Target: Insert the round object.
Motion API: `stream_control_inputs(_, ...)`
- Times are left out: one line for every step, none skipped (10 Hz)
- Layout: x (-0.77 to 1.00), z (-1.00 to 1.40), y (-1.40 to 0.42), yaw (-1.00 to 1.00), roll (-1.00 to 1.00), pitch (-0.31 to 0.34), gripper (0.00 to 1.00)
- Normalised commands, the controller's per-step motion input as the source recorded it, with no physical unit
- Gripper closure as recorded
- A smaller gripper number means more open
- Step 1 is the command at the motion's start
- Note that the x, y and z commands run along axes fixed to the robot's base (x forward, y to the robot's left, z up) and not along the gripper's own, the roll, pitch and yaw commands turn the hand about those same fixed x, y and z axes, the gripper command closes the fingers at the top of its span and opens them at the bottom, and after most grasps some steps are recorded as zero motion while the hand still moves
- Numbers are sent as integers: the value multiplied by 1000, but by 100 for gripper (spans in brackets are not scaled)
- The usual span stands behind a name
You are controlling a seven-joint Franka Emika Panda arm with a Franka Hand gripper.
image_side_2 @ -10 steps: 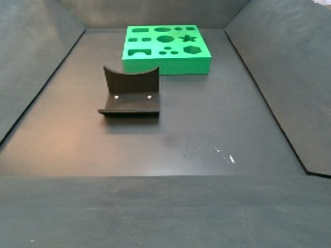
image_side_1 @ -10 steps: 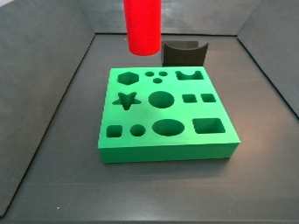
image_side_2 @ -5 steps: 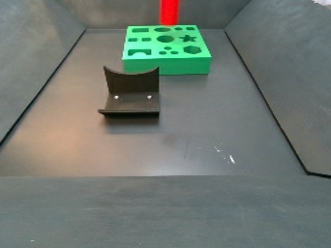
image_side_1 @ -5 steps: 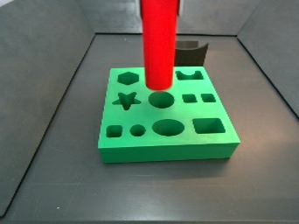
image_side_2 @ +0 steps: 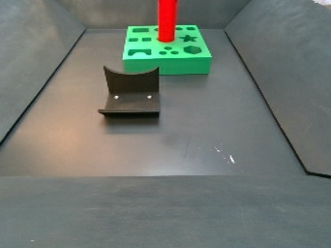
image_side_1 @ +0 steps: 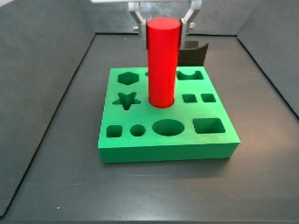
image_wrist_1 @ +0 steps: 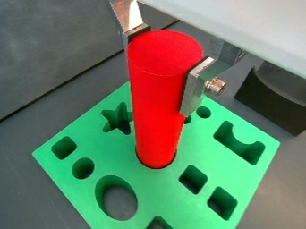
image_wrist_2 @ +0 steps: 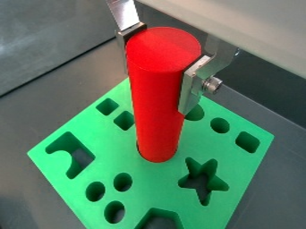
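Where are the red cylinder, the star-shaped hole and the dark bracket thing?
red cylinder (image_side_1: pixel 162 61), side view, mid shaft, between the gripper (image_side_1: pixel 163 19) fingers.
star-shaped hole (image_wrist_2: pixel 203 176), wrist view, its centre.
fixture (image_side_2: pixel 130 92), side view, upright wall.

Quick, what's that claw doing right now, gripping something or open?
Gripper: shut on the red cylinder, holding it upright with its lower end in the round hole of the green block.

My gripper (image_wrist_1: pixel 164 55) hangs pointing straight down; its silver fingers (image_wrist_2: pixel 199 79) are closed flat against the top of a red cylinder (image_side_1: pixel 162 61).
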Motion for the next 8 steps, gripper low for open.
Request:
stream_control_inputs(0, -411, -89, 0, 83, 0, 100)
stream_control_inputs(149, -763, -26, 0, 230, 0, 100)
stream_control_inputs(163, -586, 0, 0, 227, 7, 100)
stream_control_inputs(117, -449, 0, -17, 164, 41, 100)
stream_control_inputs(74, -380, 31, -43, 109, 41, 100)
stream_control_inputs(43, -280, 46, -51, 63, 43, 100)
stream_control_inputs(0, -3, 11, -49, 0, 0, 100)
stream_control_inputs(0, 0, 0, 0, 0, 0, 100)
